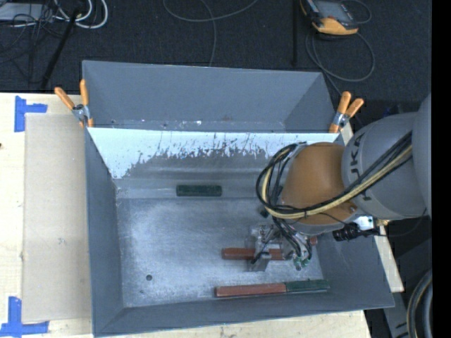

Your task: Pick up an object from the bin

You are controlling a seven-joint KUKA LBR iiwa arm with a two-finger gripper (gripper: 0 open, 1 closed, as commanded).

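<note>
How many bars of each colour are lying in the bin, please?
Green bars: 2, one at the back, one at the front
Red-brown bars: 3, two in the middle, one at the front
Total: 5

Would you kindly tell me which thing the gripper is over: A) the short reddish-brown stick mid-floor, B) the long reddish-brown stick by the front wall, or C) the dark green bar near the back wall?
A: the gripper sits at the right end of the short reddish-brown stick; the dark green bar and the long stick lie apart from it.
</note>
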